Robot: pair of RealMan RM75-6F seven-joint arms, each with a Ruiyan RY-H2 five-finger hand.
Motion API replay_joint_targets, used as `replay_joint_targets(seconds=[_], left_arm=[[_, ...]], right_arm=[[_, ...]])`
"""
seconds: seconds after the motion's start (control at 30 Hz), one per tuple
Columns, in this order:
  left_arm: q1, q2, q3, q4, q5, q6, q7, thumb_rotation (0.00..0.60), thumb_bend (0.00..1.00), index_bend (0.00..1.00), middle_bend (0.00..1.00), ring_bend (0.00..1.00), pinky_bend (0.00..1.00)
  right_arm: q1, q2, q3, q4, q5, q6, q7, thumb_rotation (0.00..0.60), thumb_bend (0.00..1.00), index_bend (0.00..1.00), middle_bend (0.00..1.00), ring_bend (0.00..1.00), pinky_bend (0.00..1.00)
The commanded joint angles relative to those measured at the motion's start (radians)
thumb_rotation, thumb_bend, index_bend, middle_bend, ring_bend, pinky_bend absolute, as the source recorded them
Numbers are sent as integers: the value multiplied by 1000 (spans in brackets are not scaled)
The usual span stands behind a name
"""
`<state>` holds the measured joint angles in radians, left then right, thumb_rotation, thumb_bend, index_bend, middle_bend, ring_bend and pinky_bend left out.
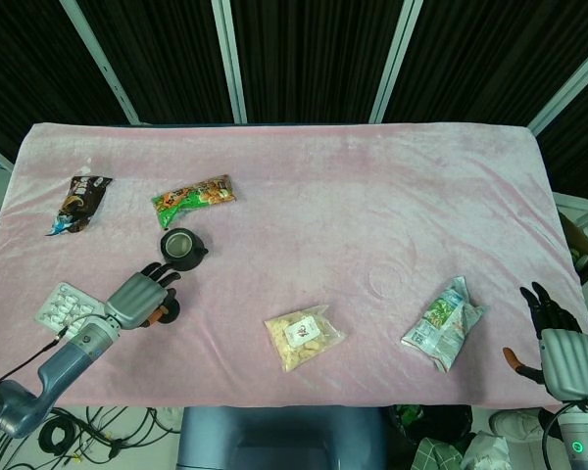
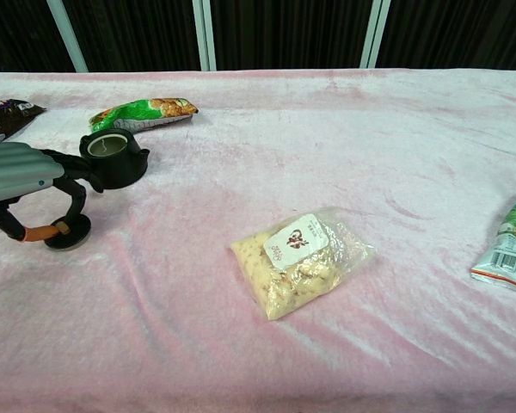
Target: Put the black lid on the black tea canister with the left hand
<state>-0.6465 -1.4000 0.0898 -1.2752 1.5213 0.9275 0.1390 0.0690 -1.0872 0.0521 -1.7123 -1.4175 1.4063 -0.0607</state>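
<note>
The black tea canister (image 1: 181,249) (image 2: 113,157) stands open and upright at the left of the pink table. Just in front of it the black lid (image 1: 168,311) (image 2: 69,234) lies on the cloth, with a small tan knob on top. My left hand (image 1: 132,299) (image 2: 21,168) arches over the lid from the left, and its orange-tipped thumb and a finger pinch the knob. In the head view the hand hides most of the lid. My right hand (image 1: 559,338) hangs off the table's front right corner, fingers apart, holding nothing.
A green snack bag (image 1: 194,201) (image 2: 142,112) lies behind the canister and a brown bag (image 1: 76,201) further left. A pill blister pack (image 1: 67,305) sits beside my left wrist. A clear bag of nuts (image 1: 302,336) (image 2: 301,258) and a green-white packet (image 1: 443,323) lie to the right.
</note>
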Motion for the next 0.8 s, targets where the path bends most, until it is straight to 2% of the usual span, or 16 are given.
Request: replay_joint_targets(seconds=[0.03, 0.5, 0.8], left_arm=[[1, 0, -2, 2, -4, -4, 11, 600, 406, 545, 178, 54, 128], [14, 7, -25, -24, -7, 35, 10, 600, 433, 549, 179, 54, 128], [38, 98, -47, -129, 11, 122, -52, 600, 433, 557, 179, 54, 128]], right_arm=[[0, 0, 0, 0, 0, 0, 0, 600, 178, 0, 25, 136, 192], [-1, 1, -1, 0, -4, 3, 0, 600, 178, 0, 25, 136, 192], [0, 1, -2, 1, -6, 2, 0, 600, 178, 0, 25, 136, 192]])
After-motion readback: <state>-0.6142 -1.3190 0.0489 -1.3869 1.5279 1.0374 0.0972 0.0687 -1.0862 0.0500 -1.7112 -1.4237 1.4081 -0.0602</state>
